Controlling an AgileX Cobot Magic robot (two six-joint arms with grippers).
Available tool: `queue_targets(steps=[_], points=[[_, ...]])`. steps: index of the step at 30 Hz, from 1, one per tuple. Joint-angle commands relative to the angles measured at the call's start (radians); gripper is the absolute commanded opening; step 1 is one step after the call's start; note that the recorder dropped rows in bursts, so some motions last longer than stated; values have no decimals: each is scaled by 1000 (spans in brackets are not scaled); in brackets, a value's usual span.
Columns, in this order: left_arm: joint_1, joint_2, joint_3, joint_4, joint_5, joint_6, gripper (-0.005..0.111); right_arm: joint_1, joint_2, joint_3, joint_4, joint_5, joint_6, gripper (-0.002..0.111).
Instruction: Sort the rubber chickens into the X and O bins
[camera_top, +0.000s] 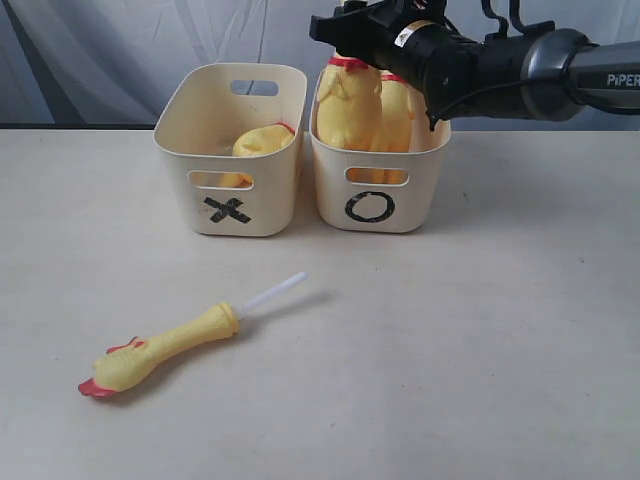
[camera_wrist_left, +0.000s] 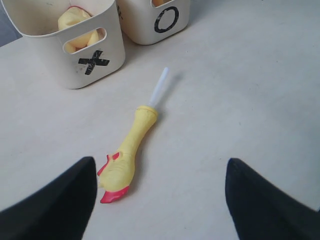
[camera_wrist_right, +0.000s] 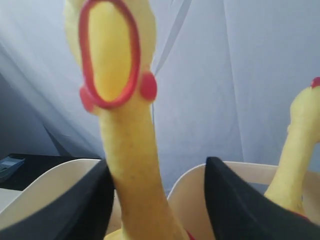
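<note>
left claw: the left gripper (camera_wrist_left: 160, 164) shows only on its own wrist camera. Two dark fingers (camera_wrist_left: 55, 205) are spread wide over the table (camera_top: 520, 380) with nothing between them.
head-and-neck piece vs left claw: the chicken's head-and-neck piece with white tube (camera_wrist_left: 131, 150) lies flat on the table ahead of the spread jaws, nearer one finger and clear of both.
head-and-neck piece axis: in the exterior view I read the long axis as diagonal, red-combed head at lower left, white tube at upper right, aimed toward the bins.
X bin: the X bin (camera_top: 230, 215) is the left tub. The headless body (camera_top: 262, 140) lies inside it, with yellow showing through the slot handle.
O bin: the O bin (camera_top: 380, 205) sits just beside it on the right; I can't tell whether they touch. Two long-necked chickens (camera_top: 348, 100) stand upright in it side by side, bodies above the rim.
right claw: the right gripper (camera_top: 352, 35) hangs over the O bin at the chickens' tops.
right claw state: jaws are parted around one chicken's neck (camera_wrist_right: 132, 170). One side has a clear gap; the other finger sits at the neck's edge, and I can't tell if it touches. No clamp.
views: the exterior view hides the necks behind the gripper. The right wrist view shows that chicken's head (camera_wrist_right: 110, 55) and the second neck (camera_wrist_right: 300, 145) outside the jaws.
</note>
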Motion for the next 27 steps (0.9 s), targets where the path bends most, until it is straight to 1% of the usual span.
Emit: queue_targets(steps=[1,5,9,14,23,27], points=[[3,-6,2,-3,2,-3,68,-1,-5,-5,-2,-7,1,54],[3,-6,2,-3,2,-3,68,-1,-26,-5,-2,-2,1,54],[3,-6,2,-3,2,-3,68,-1,-61,-5,5,53,-1,54],[3,-6,2,-3,2,-3,68,-13,-119,-5,5,122,-49,54],[3,-6,2,-3,-4,-3,68,-111,-239,-5,-8,361,-96,52],[3,-6,2,-3,-6,-3,68,-139,-295,-5,-65,467,-96,52]])
